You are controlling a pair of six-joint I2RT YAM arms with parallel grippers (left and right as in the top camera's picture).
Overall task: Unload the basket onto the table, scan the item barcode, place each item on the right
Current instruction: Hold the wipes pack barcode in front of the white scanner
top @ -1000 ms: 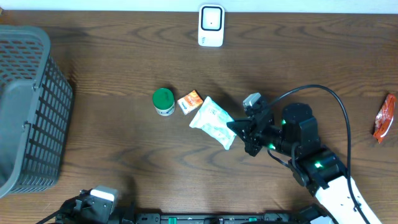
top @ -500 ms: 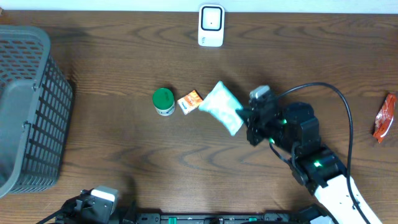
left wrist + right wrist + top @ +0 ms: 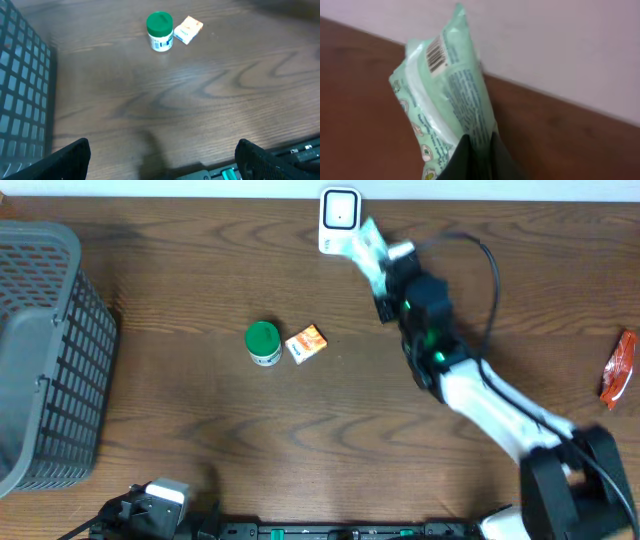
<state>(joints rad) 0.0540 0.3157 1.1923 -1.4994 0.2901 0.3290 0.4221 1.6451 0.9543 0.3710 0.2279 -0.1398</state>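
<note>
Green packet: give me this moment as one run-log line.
right claw: shut on green packet, next to scanner | barcode: visible near packet's top | left claw: open, empty

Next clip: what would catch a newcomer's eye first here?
The right pincer holds a pale green pouch beside the white scanner at the table's far edge, its barcode visible in the right wrist view. Mid-table sit a green-lidded jar and small orange packet; a grey basket stands far left.
</note>
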